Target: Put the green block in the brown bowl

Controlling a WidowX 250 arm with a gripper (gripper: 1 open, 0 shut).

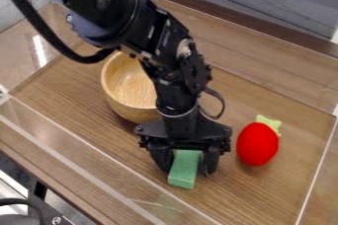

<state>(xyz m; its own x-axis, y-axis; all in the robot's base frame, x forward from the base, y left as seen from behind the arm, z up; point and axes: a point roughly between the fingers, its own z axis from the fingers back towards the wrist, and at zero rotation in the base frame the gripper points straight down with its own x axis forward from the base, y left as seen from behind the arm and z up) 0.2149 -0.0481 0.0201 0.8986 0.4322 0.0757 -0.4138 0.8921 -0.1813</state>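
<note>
The green block (184,169) is seen lying flat on the wooden bench (79,120), in front of the brown bowl (128,83) and apart from it, toward the near edge. Only the block's near end shows clearly; the far part is hidden behind the tool (185,159). The tool is pointed steeply downward and is spread open, with one finger (156,156) on the block's left and the other on its right, so that the block is straddled. Whether the fingers touch the block's sides cannot be told. The block is not lifted; it rests on the bench.

The brown bowl stands upright behind the tool, its right part covered by the black arm (158,41), which reaches in from the upper left. What can be seen of the bowl's inside holds nothing. A red strawberry-shaped toy (259,142) with a green top is seen to the right of the bowl and nearer the camera, just beside the tool's right finger but apart from it.
</note>
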